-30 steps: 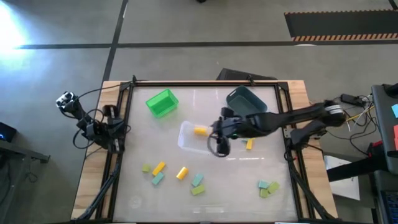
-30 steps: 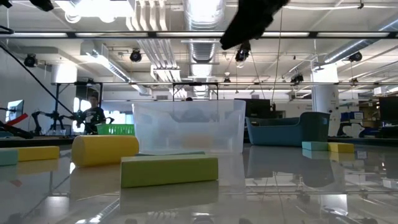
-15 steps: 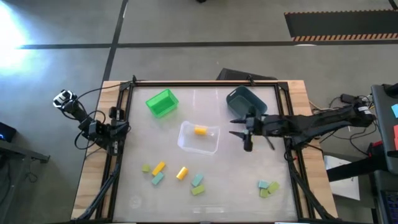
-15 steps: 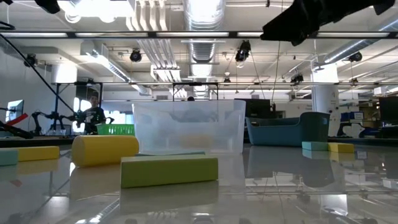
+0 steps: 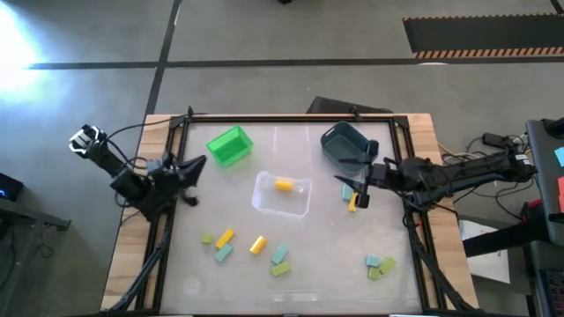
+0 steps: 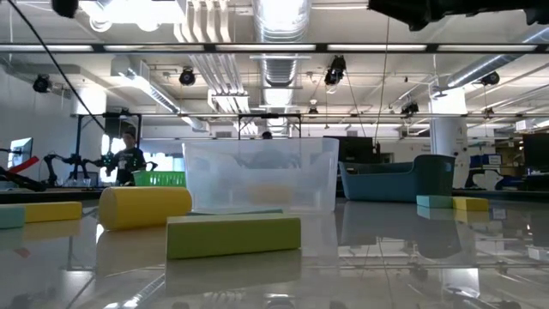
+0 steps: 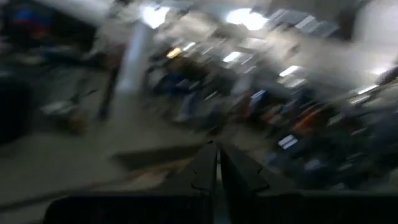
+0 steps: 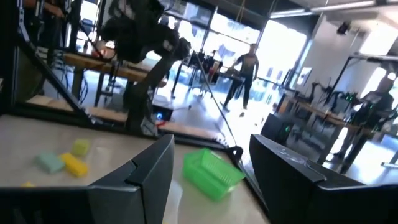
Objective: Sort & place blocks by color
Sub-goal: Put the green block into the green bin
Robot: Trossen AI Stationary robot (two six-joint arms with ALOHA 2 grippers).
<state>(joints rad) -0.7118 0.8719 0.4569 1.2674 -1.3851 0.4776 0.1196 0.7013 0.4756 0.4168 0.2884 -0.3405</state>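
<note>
Retracted right end effector point(image 5: 352, 188) rightward off clear bin point(image 5: 282, 195), fingers spread, empty; left end effector point(image 5: 196, 164) pressed together.

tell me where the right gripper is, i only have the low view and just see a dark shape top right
observer: the right gripper hangs open and empty between the clear bin and the dark blue-grey bin, high above the table.
operator: whats in the clear bin, its hazy from here
observer: a single yellow block, nothing else.
operator: and the left gripper
observer: the left gripper is shut, at the table's left edge beside the bright green bin.
</note>
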